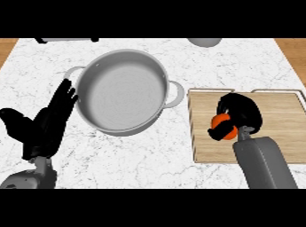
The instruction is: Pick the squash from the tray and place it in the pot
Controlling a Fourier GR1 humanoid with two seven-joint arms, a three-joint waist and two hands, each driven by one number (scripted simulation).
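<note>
An orange squash (222,125) shows partly under my right hand (241,111), whose fingers and thumb curl round it above the left part of the wooden tray (280,133). Most of the squash is hidden by the hand. A large grey pot (121,91) with two side handles stands to the tray's left on the marble counter, and nothing shows inside it. My left hand (47,119) is open with fingers up, just left of the pot, its fingertips near the pot's left handle.
A grey rounded object (205,41) sits at the counter's far edge, right of centre. A dark-edged flat item (67,40) lies at the far left edge. Wooden floor shows beyond both sides of the counter.
</note>
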